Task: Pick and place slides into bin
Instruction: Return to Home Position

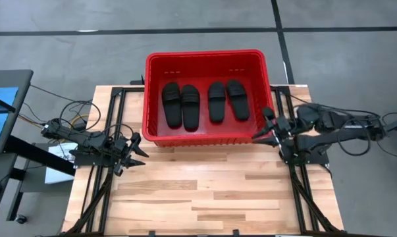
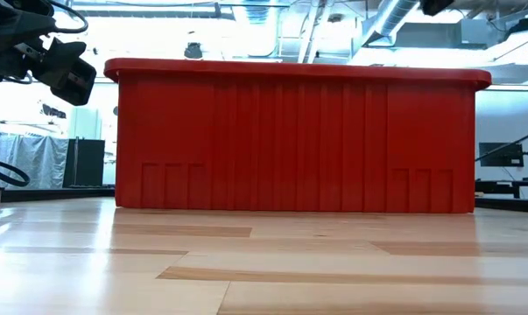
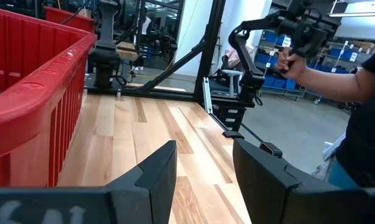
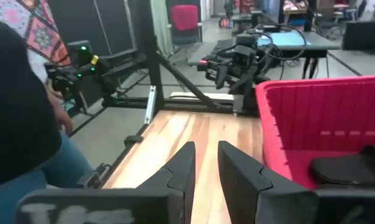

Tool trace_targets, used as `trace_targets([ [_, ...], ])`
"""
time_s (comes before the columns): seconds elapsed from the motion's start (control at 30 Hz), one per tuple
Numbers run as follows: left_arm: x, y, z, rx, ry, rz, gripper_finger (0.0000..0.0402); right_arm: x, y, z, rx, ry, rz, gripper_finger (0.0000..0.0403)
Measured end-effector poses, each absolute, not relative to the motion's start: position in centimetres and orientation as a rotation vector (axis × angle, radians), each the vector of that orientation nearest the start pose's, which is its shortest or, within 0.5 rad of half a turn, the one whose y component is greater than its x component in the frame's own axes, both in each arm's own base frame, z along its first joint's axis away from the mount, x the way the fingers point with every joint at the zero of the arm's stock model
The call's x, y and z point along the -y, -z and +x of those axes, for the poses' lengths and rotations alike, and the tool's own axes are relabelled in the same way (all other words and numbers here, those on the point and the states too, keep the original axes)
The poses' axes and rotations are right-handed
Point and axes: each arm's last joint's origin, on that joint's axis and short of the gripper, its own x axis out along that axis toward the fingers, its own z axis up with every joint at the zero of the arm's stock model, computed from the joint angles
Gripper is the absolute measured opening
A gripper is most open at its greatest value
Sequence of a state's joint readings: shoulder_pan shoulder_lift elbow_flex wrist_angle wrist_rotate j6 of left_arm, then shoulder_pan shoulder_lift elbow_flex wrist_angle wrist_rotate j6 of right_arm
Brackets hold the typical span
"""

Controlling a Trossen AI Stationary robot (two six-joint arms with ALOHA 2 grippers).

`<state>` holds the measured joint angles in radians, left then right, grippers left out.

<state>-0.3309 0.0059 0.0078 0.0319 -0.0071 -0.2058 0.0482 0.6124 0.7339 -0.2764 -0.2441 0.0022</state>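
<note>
The red bin (image 1: pixel 152 92) stands on the far middle of the wooden table. The black slides lie flat on its floor in two pairs: a left pair (image 1: pixel 181 105) and a right pair (image 1: pixel 227 100). My left gripper (image 1: pixel 140 150) is open and empty near the bin's near-left corner. My right gripper (image 1: pixel 264 125) is open and empty at the bin's near-right corner. The left wrist view shows the bin's wall (image 3: pixel 32 93) beside my open left gripper (image 3: pixel 204 171). The right wrist view shows the bin (image 4: pixel 324 112), part of one slide (image 4: pixel 349 168) and my open right gripper (image 4: pixel 206 165).
Bare wooden table (image 1: pixel 198 191) lies in front of the bin. Black frame rails (image 1: pixel 103 178) run along both sides of the table. The low view shows the bin's near wall (image 2: pixel 290 140). A person stands beyond the table's near side, seen also in the right wrist view (image 4: pixel 19 112).
</note>
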Motion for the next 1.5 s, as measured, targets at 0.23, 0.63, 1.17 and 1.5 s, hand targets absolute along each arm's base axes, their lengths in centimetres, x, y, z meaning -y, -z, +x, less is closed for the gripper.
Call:
trace_targets([
  [0.23, 3.1, -16.9, 9.2, 0.0, 0.326, -0.21, 0.0149, -2.0, -29.7, 11.8, -0.116, -0.289, 0.074, 0.0063],
  [0.63, 3.1, -16.9, 9.2, 0.0, 0.326, -0.21, 0.0149, -2.2, -23.6, 11.6, -0.081, -0.235, 0.154, 0.0063],
  [1.17, 3.1, -16.9, 9.2, 0.0, 0.326, -0.209, 0.0149, -1.9, -20.8, 8.8, 0.125, -0.272, 0.12, 0.0063],
  [1.5, 3.1, -16.9, 9.2, 0.0, 0.326, -0.21, 0.0149, -1.9, -20.3, 8.7, 0.158, -0.279, 0.108, 0.0063],
])
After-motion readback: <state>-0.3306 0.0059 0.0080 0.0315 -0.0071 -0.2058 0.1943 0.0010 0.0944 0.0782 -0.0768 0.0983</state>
